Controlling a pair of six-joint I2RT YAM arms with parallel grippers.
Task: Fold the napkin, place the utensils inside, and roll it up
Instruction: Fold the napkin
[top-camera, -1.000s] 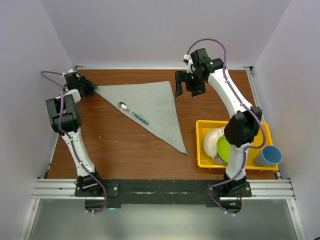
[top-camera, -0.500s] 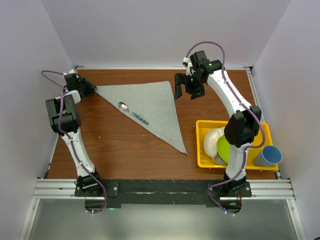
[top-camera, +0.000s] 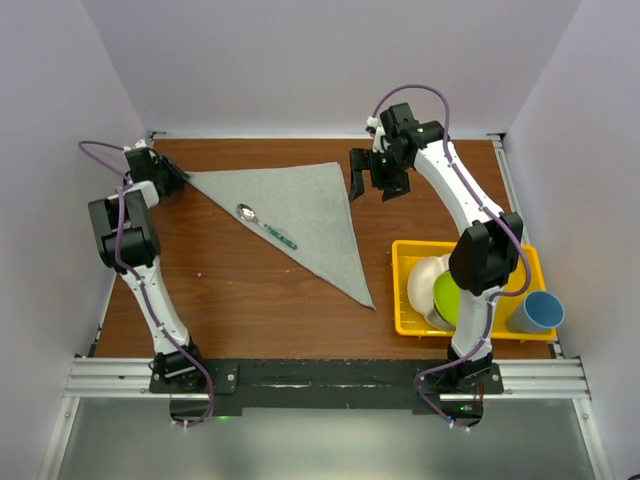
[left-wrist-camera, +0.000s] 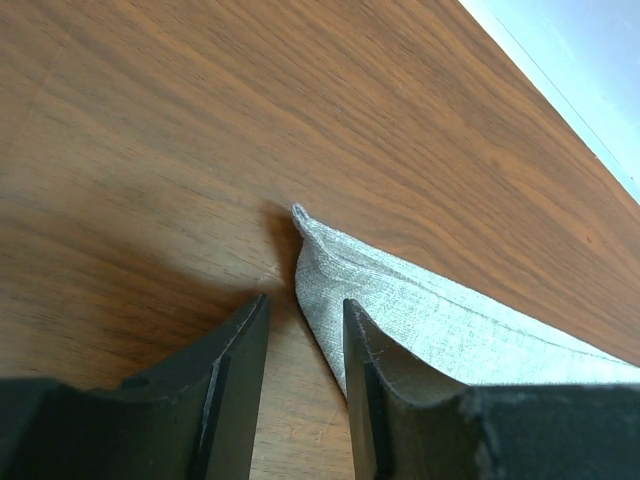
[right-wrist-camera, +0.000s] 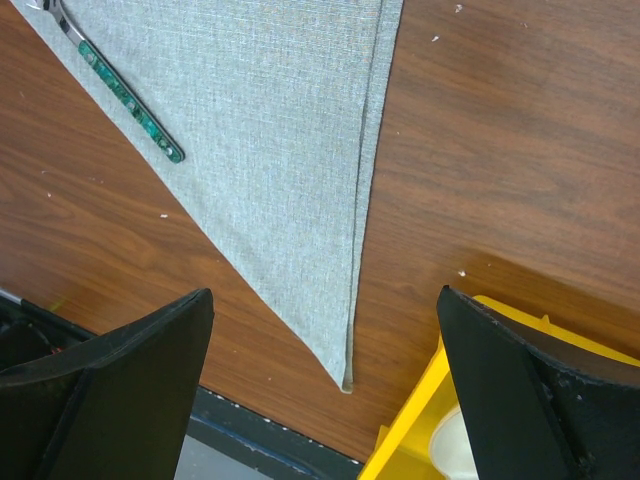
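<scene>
Since a second ago, finds the left gripper (top-camera: 172, 178) nudged toward 9 o'clock, with the nearest corner of the napkin (top-camera: 310, 215) drawn slightly the same way. Finds the right gripper (top-camera: 372, 185) edged a little toward 6 o'clock.

From the top camera, shows the napkin flat on the table (top-camera: 250, 290) as a grey triangle, corners toward 10, 12 and 5 o'clock. Has the spoon (top-camera: 265, 226) lying on its left part, bowl toward 10 o'clock, green-patterned handle toward 4. Puts the left gripper low at the 10 o'clock corner. Puts the right gripper just beside the 12 o'clock corner, jaws spread wide, holding nothing. Sets a yellow tray (top-camera: 400, 290) at 4 o'clock, with a white and a green bowl (top-camera: 452, 297) inside and a blue cup (top-camera: 535, 312) at its 3 o'clock edge.

From the left wrist, shows both fingers (left-wrist-camera: 235, 370) close together, a slim strip of bare wood between them, nothing pinched there. Has the napkin's (left-wrist-camera: 420, 310) pointed corner just ahead of that gap, slightly lifted, its edge running behind the finger at 5 o'clock; cannot tell whether cloth and finger touch.

From the right wrist, looks down between widely parted, empty fingers (right-wrist-camera: 130, 390). Shows the napkin's (right-wrist-camera: 280, 120) layered edge ending in a corner at 6 o'clock, the spoon (right-wrist-camera: 125, 100) handle at 10 o'clock, the tray's (right-wrist-camera: 410, 430) corner at 5 o'clock.
</scene>
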